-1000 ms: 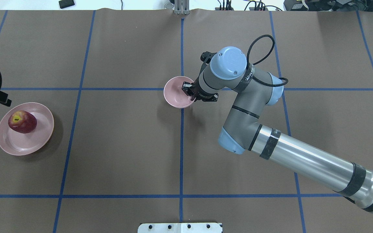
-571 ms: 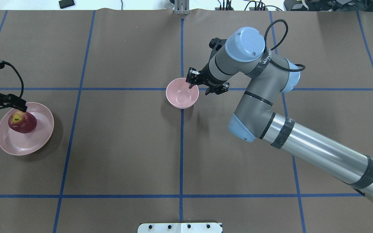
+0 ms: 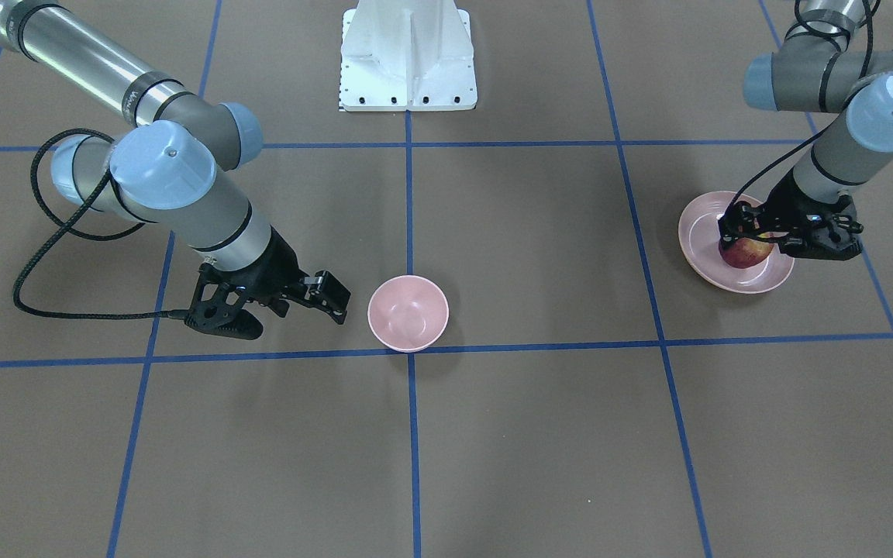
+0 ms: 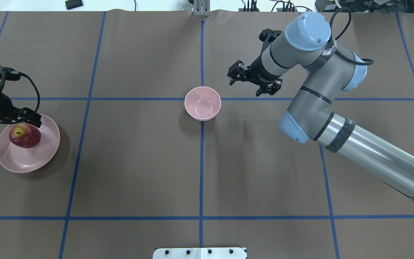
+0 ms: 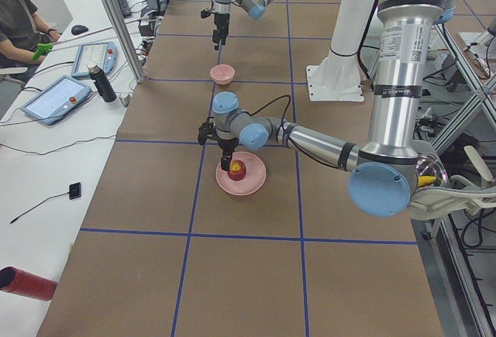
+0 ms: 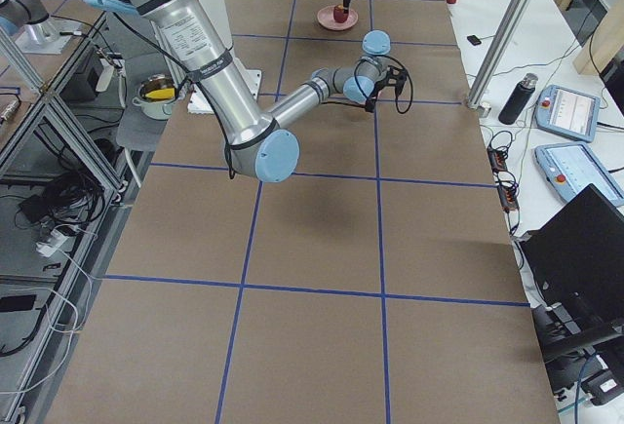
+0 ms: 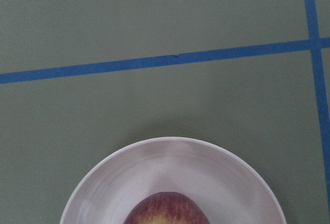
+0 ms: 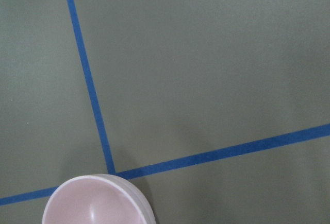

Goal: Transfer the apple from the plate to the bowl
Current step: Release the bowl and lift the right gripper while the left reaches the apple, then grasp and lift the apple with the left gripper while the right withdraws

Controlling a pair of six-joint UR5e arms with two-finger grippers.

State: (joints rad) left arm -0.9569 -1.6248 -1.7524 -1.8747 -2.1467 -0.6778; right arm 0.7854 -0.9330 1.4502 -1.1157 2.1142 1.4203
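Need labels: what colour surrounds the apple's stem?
Yellow, on the round dark-red apple; clearest in overhead exterior view.

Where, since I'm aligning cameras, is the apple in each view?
Front-facing: apple right, mid-height.
Overhead: far left.
Exterior left: centre.
Exterior right: top centre.
Left wrist: bottom edge.
Right wrist: absent.
Landmark: the plate beneath it.

The apple [image 4: 24, 135] rests on the plate [image 4: 38, 159] by the left hand [image 4: 31, 120]; the right hand [image 4: 231, 76] hangs near the bowl [image 4: 202, 103].

White lettering on the black arm strap [image 4: 328, 54] is illegible.
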